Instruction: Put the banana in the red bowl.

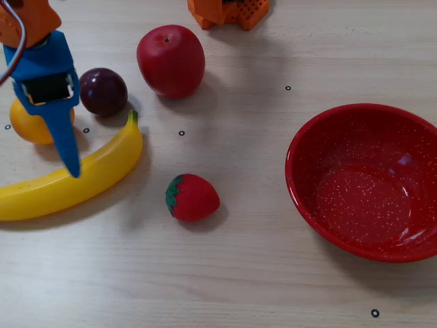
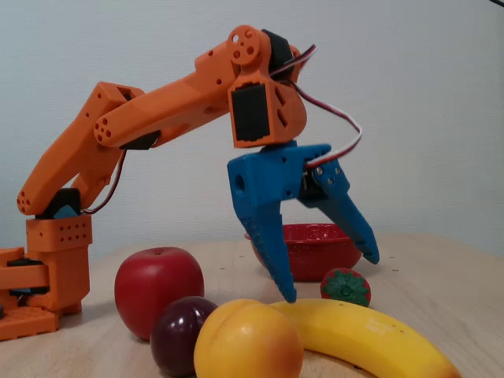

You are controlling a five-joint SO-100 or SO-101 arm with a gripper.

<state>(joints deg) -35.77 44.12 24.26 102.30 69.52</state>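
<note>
The yellow banana (image 1: 41,195) (image 2: 370,335) lies on the wooden table at the left of a fixed view, its green stem tip pointing up-right. My blue gripper (image 1: 63,140) (image 2: 329,276) hangs open just above the banana's middle, jaws spread wide and holding nothing. One fingertip (image 2: 287,295) reaches almost down to the banana; whether it touches cannot be told. The other is raised higher. The red bowl (image 1: 295,171) (image 2: 315,248) stands empty at the right of the table, well away from the gripper.
A red apple (image 1: 171,60), a dark plum (image 1: 102,91) and a round yellow-orange fruit (image 1: 31,126) crowd close around the gripper. A toy strawberry (image 1: 192,197) lies between banana and bowl. The arm's orange base (image 1: 229,10) is at the table's far edge.
</note>
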